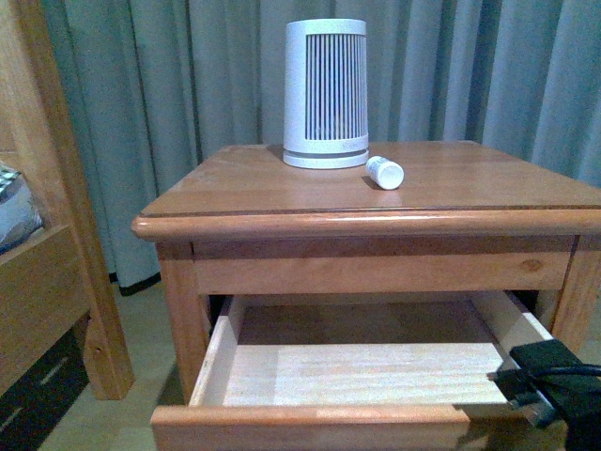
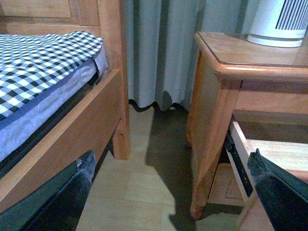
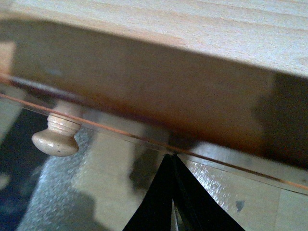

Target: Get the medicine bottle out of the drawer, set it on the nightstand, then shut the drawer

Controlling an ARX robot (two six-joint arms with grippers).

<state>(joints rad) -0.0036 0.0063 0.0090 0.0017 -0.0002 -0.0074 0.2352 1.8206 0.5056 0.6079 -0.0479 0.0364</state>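
Your medicine bottle lies on the nightstand beside the ribbed device. The drawer stands open. Your right gripper is pinched together at its front; the left gripper is spread apart.

Right tool low at drawer front, right end, fingers pressed together to a point, tips against front's lower edge. Right arm's black body with cable shows at lower right corner of front view. Left tool hangs wide open, two dark fingers far apart, nothing between, level, out of front view.
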